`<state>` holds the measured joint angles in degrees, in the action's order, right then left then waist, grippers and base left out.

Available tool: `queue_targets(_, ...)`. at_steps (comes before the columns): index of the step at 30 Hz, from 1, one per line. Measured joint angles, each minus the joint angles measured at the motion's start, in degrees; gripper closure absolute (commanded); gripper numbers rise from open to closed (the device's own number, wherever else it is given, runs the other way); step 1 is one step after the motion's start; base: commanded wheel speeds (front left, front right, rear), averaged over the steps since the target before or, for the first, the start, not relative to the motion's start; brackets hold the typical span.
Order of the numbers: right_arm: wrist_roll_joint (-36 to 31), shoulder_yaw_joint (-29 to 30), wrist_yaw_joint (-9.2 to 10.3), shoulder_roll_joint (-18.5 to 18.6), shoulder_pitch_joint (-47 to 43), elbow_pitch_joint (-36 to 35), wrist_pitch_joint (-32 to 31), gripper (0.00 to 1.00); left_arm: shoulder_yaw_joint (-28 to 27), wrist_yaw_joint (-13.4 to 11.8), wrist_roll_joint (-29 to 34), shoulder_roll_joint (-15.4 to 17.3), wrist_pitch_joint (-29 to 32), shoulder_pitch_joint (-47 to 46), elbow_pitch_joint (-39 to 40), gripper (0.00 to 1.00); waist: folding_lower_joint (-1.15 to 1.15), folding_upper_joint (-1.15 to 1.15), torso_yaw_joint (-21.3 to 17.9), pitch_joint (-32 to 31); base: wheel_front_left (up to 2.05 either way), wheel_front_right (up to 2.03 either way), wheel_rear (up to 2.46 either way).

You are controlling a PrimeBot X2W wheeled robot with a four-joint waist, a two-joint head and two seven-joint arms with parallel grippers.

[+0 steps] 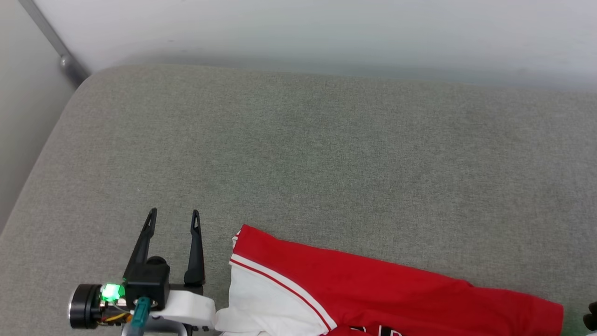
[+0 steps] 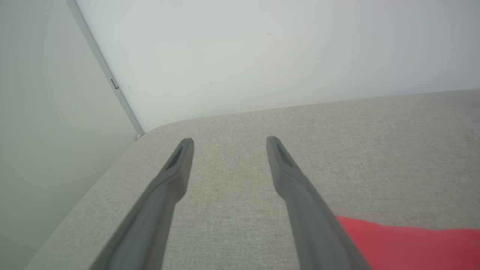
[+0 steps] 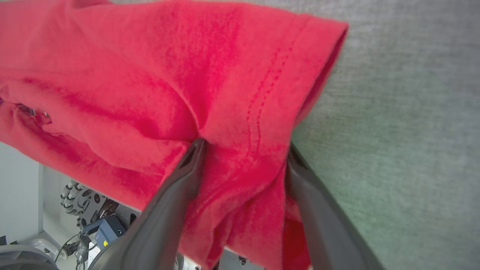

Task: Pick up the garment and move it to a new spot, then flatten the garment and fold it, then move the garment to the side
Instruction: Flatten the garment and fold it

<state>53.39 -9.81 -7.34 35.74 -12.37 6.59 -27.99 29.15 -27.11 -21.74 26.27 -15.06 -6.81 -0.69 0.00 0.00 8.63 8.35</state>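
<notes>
The garment (image 1: 373,289), red with a white sleeve (image 1: 261,298) edged in red and white stripes, lies at the near edge of the grey padded surface (image 1: 298,140). My left gripper (image 1: 173,214) hovers just left of the sleeve, open and holding nothing. In the left wrist view its fingers (image 2: 229,141) point across bare grey fabric, with a red strip of the garment (image 2: 412,243) at the lower right. In the right wrist view my right gripper (image 3: 243,148) stands open at the garment's hemmed corner (image 3: 150,75). Red cloth bunches between its spread fingers and hangs over the surface's edge.
A pale wall runs behind the surface, with a metal rail (image 1: 60,51) at the far left corner. The surface's left edge (image 2: 86,202) drops off beside my left gripper. Under the hanging cloth I see a wheeled base and cables (image 3: 82,217) on the floor.
</notes>
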Motion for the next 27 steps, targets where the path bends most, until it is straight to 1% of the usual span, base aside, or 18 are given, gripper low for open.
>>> queue_targets(2,0.14,-1.15,0.01,0.40,0.71,0.47,-0.02,0.00,-2.00,1.10,2.18,-1.79,0.00,1.63,0.10,0.00,0.00,0.00,-0.05,-0.12,0.00,0.00,0.00)
queue_targets(3,0.30,-1.63,0.01,0.56,0.97,0.71,-0.02,0.56,-2.79,1.57,3.22,-2.68,0.00,2.40,0.15,0.00,0.00,0.00,-0.10,-0.22,0.00,0.00,0.00)
queue_targets(4,0.59,-2.04,0.01,0.73,1.41,1.03,-0.02,0.95,-3.89,2.07,4.23,-3.54,0.00,3.14,0.20,0.00,0.00,0.00,-0.17,-0.32,0.00,0.00,0.00)
queue_targets(5,0.83,-2.53,0.01,1.04,1.79,1.30,-0.04,1.00,-5.08,2.48,5.11,-4.24,0.00,3.79,0.20,0.00,0.00,0.00,-0.25,-0.48,0.00,0.00,0.00)
queue_targets(10,2.04,-4.12,-0.16,2.35,3.67,2.54,0.18,1.00,-9.29,4.91,9.02,-7.38,0.00,7.19,0.14,0.00,0.00,0.00,-1.00,-1.62,0.00,0.00,0.00)
queue_targets(15,3.22,-3.07,-0.20,5.71,5.14,3.22,0.70,1.00,-11.98,7.26,12.21,-9.75,0.00,9.67,0.05,0.00,0.01,0.00,-2.28,-2.96,0.00,0.00,0.00)
queue_targets(20,4.77,0.47,-0.19,9.04,4.79,5.22,0.99,1.00,-14.15,9.40,14.24,-11.60,0.00,11.54,-0.40,0.00,0.00,0.00,-3.98,-3.89,0.00,0.00,0.00)
queue_targets(27,5.69,7.58,-0.18,13.78,2.70,11.70,0.45,1.00,-16.69,12.02,16.17,-13.13,0.00,12.44,-0.48,0.00,0.00,0.00,-5.91,-3.92,0.00,0.00,0.00)
